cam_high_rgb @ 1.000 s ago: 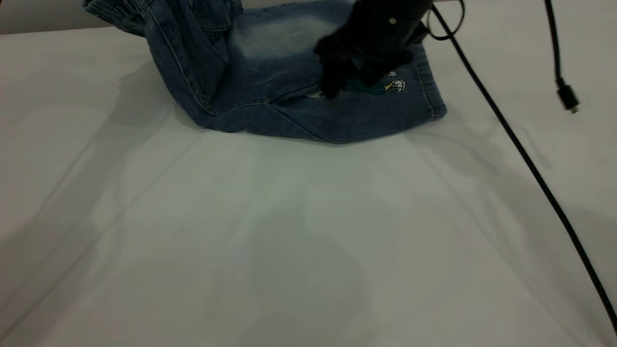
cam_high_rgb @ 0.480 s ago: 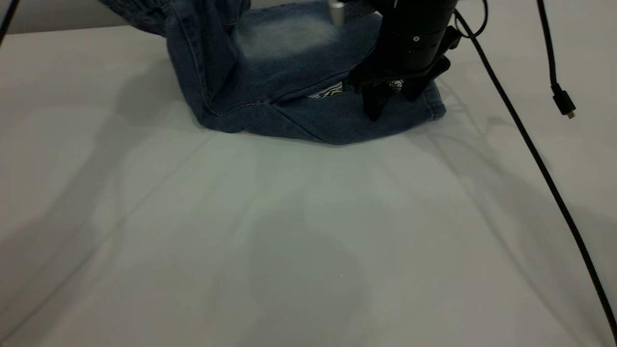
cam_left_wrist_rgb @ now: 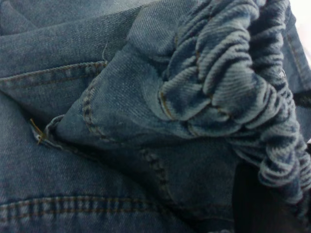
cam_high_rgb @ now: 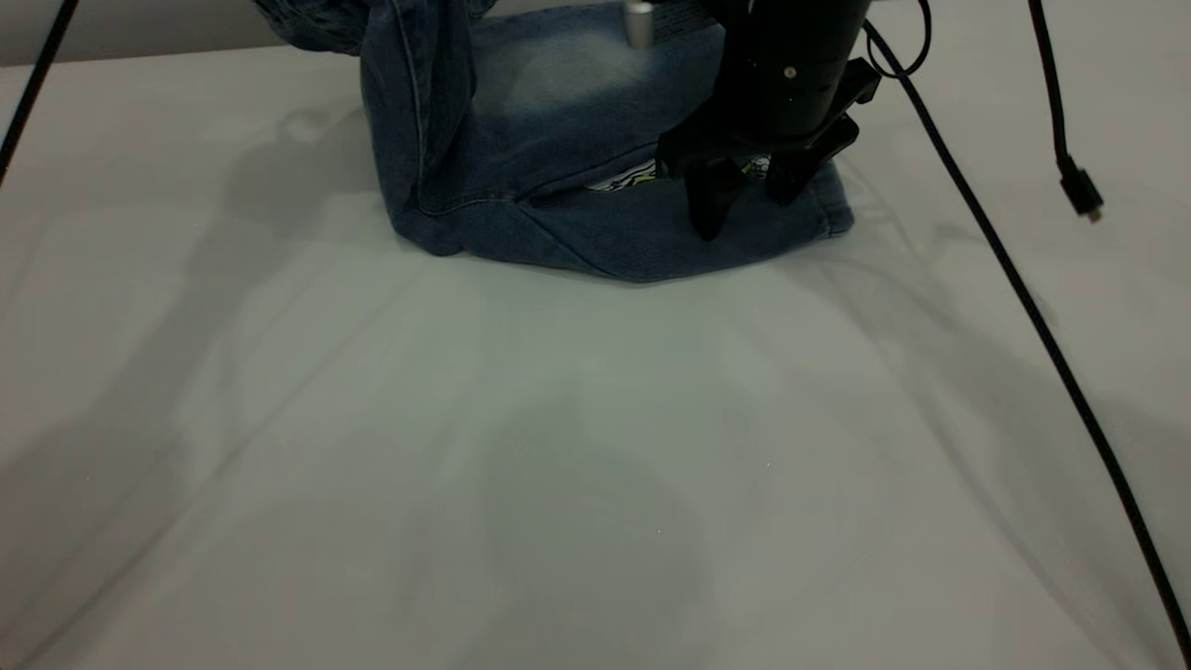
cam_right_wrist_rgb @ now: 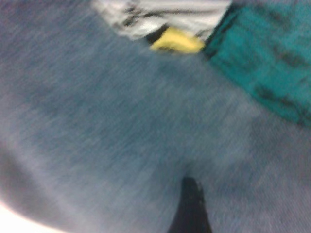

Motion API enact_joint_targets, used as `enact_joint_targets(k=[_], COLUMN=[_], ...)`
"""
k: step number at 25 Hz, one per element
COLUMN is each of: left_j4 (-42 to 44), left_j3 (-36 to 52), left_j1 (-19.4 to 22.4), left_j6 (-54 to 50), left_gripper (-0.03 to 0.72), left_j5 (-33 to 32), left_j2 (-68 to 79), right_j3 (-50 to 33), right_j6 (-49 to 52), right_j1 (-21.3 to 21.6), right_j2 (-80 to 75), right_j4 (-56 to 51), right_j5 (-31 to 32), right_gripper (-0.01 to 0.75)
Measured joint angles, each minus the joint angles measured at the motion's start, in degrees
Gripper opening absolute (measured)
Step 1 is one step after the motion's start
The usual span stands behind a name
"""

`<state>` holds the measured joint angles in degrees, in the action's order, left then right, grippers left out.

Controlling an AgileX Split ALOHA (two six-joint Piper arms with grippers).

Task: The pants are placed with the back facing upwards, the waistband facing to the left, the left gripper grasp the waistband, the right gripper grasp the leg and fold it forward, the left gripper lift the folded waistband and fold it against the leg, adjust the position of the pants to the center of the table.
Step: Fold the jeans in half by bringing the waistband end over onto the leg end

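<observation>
Waistband (cam_left_wrist_rgb: pixel 233 82) lifted, clamped in left gripper; right gripper (cam_high_rgb: pixel 744 200) hovers spread over pants (cam_high_rgb: pixel 577 167); next: lay waistband across the leg.

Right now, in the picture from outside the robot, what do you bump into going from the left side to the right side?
Thin black cable → lifted waistband of the denim shorts → pale faded leg → right gripper, jaws open above the cartoon print → long black cable → dangling plug.
</observation>
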<state>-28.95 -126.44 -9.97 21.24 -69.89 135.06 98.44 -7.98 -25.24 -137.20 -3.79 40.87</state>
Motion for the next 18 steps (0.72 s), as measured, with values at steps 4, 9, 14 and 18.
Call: enact_joint_targets(k=[4,9,14,18], left_j4=[-2.4,-3.1,-2.7,-2.6], left_j3=[0.0,0.0,0.0,0.0], left_j1=[-0.8,-3.2,-6.6,-8.7], left_j6=[1.4,2.3,2.3,3.1], left_gripper=[0.139,0.139,0.139,0.139], left_j5=[-0.2,1.1,4.8,8.6], left_j2=[0.0,0.0,0.0,0.0], right_j3=[5.4,12.9,18.1,19.1], right_j6=[0.1,0.1,3.6,5.4], right_j1=[0.1,0.6,3.7,7.7], right_j2=[3.2,3.7,3.7,3.7], right_j4=[2.6,7.9,11.5,11.4], right_j5=[3.6,10.9,16.8,18.0], right_gripper=[0.477,0.477,0.477,0.477])
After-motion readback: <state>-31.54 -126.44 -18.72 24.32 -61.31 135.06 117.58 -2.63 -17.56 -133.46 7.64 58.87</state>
